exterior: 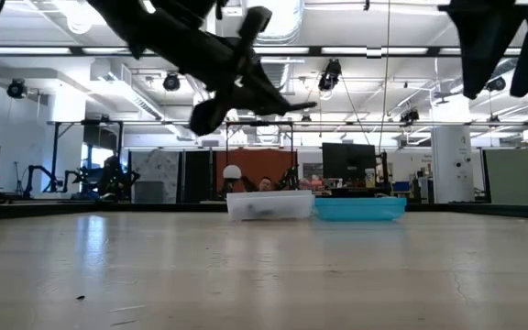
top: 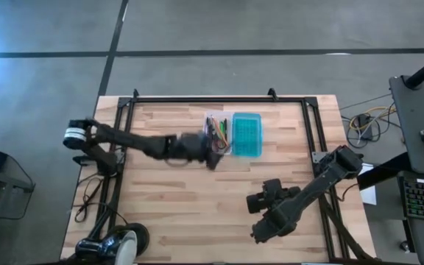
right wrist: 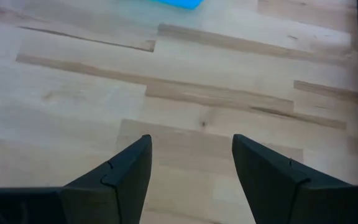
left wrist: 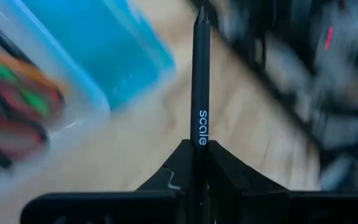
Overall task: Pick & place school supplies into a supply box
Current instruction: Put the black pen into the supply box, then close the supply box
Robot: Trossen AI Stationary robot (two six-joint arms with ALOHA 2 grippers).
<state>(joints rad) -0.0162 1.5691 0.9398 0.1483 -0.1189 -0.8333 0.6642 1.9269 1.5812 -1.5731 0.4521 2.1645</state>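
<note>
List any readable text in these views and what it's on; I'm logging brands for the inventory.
"scale" – printed in light letters on the dark pen held in the left gripper.
Nothing else reads: the items in the box are too blurred for any lettering, and the right gripper shows none.

A light wooden table (top: 197, 199) of butcher-block planks carries the things, with a dark metal frame (top: 219, 99) along its far and side edges. Toward the far middle lies the clear supply box (top: 216, 132), holding coloured supplies, with a separate teal-blue ribbed tray on the table beside it.
</note>
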